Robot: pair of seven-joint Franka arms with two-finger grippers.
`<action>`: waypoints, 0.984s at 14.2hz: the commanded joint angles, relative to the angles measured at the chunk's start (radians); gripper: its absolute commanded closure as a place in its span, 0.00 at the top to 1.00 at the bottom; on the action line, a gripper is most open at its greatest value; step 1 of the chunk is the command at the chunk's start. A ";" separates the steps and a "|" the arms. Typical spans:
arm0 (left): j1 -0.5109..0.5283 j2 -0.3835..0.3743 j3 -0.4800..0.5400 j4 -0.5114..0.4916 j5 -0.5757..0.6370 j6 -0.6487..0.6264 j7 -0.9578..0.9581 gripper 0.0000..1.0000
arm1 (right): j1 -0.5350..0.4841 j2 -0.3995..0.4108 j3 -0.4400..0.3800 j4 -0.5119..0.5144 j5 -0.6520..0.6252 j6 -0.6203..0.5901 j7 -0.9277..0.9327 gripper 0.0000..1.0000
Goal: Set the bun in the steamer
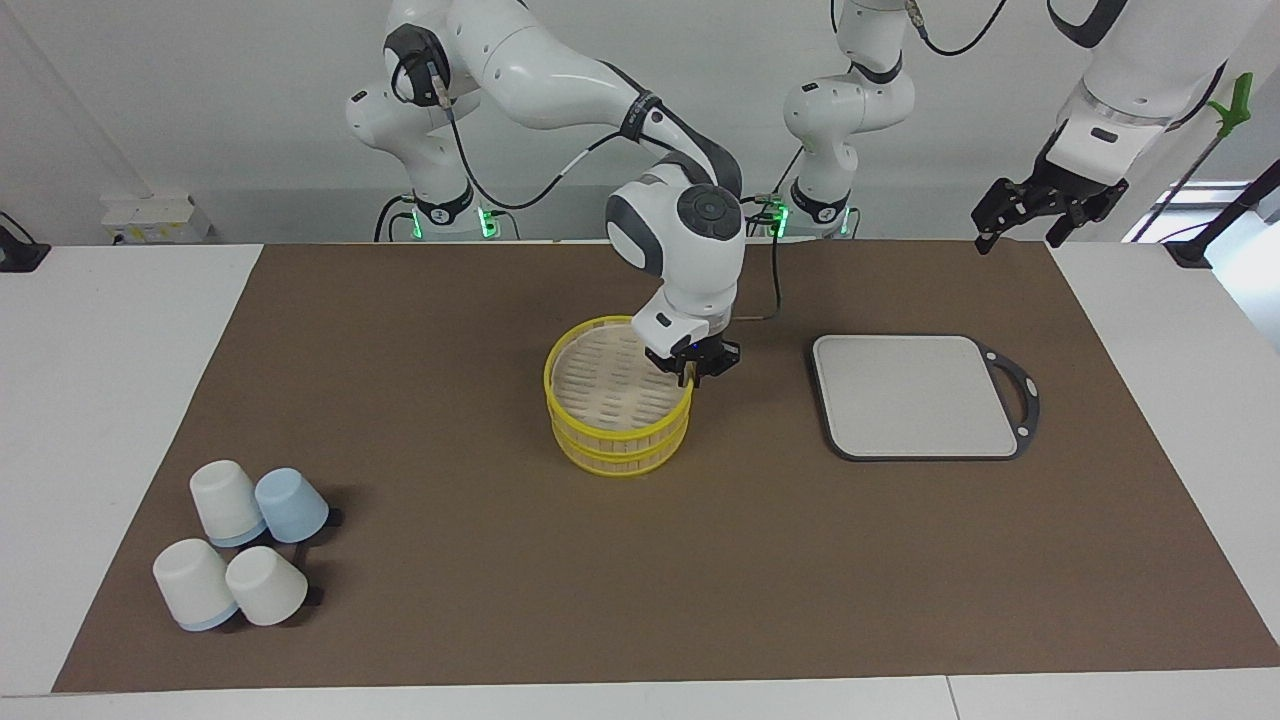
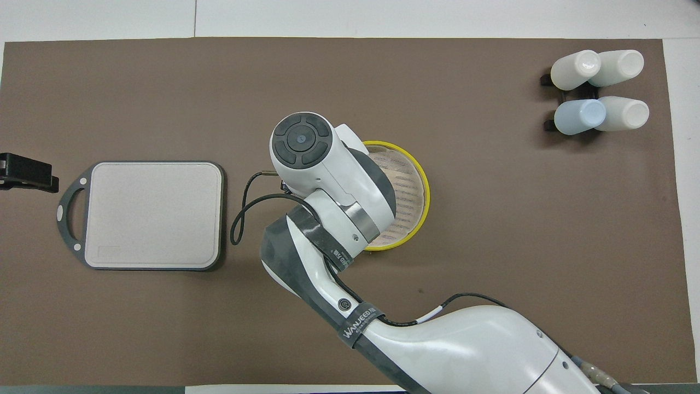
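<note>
The steamer (image 1: 603, 434) is a yellow-rimmed round basket with its matching slatted top piece stacked on it, in the middle of the brown mat. In the overhead view the steamer (image 2: 424, 189) is half covered by the right arm. My right gripper (image 1: 691, 374) is down at the steamer's top rim, on the edge toward the left arm's end; in the overhead view it is hidden under its own wrist. My left gripper (image 1: 1020, 236) waits raised and open over the mat's edge at the left arm's end, and it shows in the overhead view (image 2: 27, 174). No bun shows in either view.
A flat grey board with a black rim and handle (image 1: 915, 395) lies beside the steamer toward the left arm's end, also in the overhead view (image 2: 153, 213). Several white and pale-blue cups (image 1: 240, 545) stand upside down at the right arm's end, farther from the robots (image 2: 599, 90).
</note>
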 commanded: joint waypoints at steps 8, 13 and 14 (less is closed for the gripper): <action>-0.150 0.021 0.152 0.025 0.004 0.011 0.024 1.00 | -0.262 -0.265 0.000 -0.037 0.004 -0.218 -0.354 1.00; -0.162 0.026 0.154 0.026 0.004 0.021 0.024 1.00 | -0.484 -0.359 0.002 -0.046 0.005 -0.366 -0.752 1.00; -0.172 0.026 0.157 0.023 0.007 0.021 0.024 1.00 | -0.532 -0.369 0.002 -0.054 0.008 -0.393 -0.787 1.00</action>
